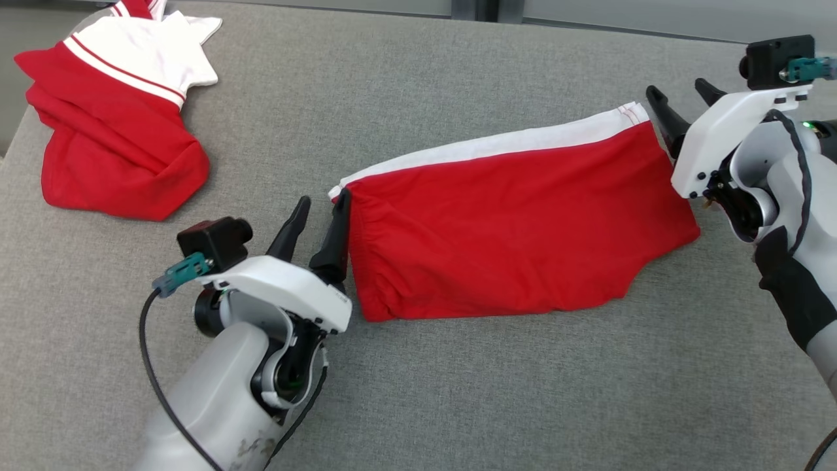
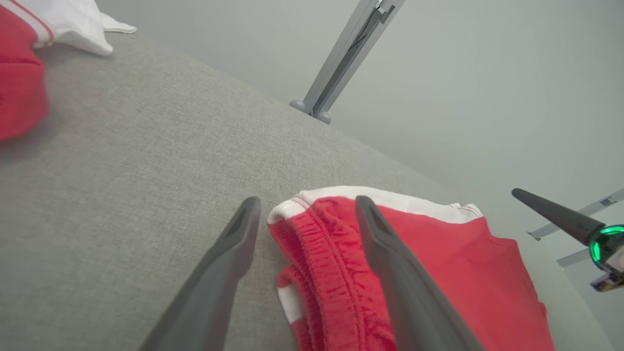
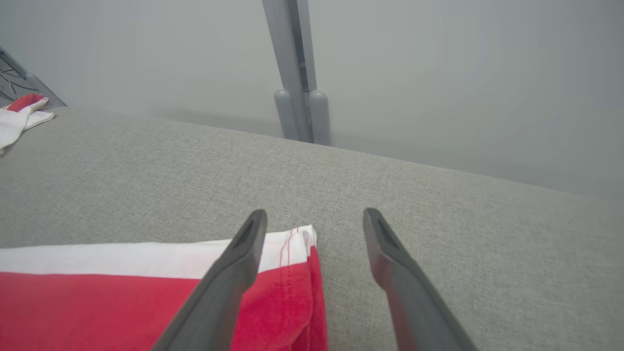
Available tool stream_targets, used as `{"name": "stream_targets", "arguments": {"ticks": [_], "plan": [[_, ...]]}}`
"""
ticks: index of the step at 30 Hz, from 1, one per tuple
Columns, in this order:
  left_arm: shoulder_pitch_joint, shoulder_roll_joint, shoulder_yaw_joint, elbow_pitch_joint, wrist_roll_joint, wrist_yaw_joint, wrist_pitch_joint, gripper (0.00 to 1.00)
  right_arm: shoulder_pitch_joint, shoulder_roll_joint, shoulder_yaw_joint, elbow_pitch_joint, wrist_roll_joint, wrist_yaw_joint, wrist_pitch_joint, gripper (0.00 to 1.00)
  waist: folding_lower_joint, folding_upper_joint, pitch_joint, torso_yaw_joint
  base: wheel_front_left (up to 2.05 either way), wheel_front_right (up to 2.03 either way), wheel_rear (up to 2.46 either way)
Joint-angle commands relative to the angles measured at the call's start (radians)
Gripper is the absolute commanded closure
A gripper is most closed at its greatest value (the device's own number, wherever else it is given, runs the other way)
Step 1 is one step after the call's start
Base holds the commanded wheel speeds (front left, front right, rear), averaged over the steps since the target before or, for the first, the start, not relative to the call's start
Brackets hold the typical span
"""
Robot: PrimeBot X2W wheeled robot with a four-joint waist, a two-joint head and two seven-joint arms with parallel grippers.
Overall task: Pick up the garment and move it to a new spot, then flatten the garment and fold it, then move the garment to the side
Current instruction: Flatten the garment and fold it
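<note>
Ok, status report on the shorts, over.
Left gripper open, astride red shorts' waistband corner. Right gripper open at far corner. Shorts lying flat. Second garment far left, apart.

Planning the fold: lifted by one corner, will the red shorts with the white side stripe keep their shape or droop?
Probably droop: the red cloth shorts with the white side stripe lie limp, creased near the gathered waistband. Likely light; a push may bunch them on the textured grey fabric surface.

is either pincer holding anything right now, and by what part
Nothing is held: the left pincer and right pincer are open, each straddling a corner of the red shorts.
</note>
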Motion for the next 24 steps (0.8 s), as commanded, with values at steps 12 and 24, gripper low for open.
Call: {"name": "stream_targets", "arguments": {"ticks": [12, 24], "plan": [[0.192, 0.118, 0.047, -0.233, 0.069, 0.064, -0.059, 0.0, 0.093, -0.068, 0.09, -0.078, 0.115, 0.0, -0.058, 0.0, 0.0, 0.0, -0.054, -0.049, 0.0, 0.0, 0.0], [0.364, 0.114, 0.126, -0.411, 0.139, 0.12, -0.071, 0.0, 0.164, -0.073, 0.158, -0.071, 0.242, 0.0, 0.016, 0.0, 0.0, 0.0, -0.062, -0.015, 0.0, 0.0, 0.0]]}}
